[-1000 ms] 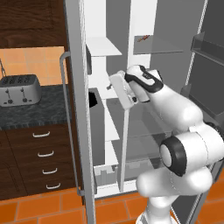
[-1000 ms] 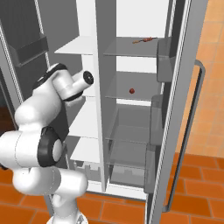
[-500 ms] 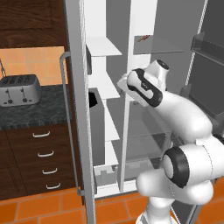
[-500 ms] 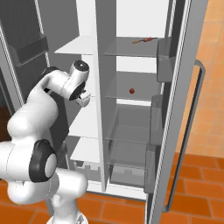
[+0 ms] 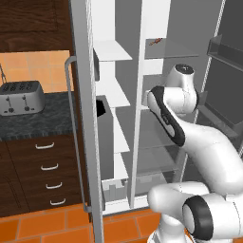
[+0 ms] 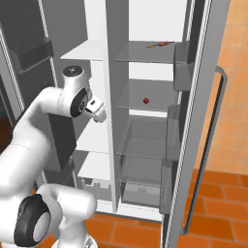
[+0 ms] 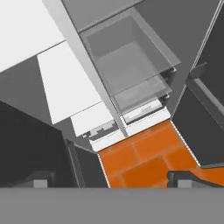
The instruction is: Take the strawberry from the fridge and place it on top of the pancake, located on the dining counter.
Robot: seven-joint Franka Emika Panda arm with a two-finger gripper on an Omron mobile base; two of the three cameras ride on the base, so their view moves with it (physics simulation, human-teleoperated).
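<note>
Fridge wide open, both doors swung out, white shelves on show. Strawberry sitting on a glass shelf in the right-hand section, roughly mid-height, well apart from the hand. Some thin reddish bit up on the shelf above, too small to tell what. Hand spread wide, nothing between the fingertips, pointing down at the clear bottom drawers and the orange tiled floor. Toaster on the black worktop off to the left.

even, flat rendered light, soft shadows, no glare, slightly blurry edges.
</note>
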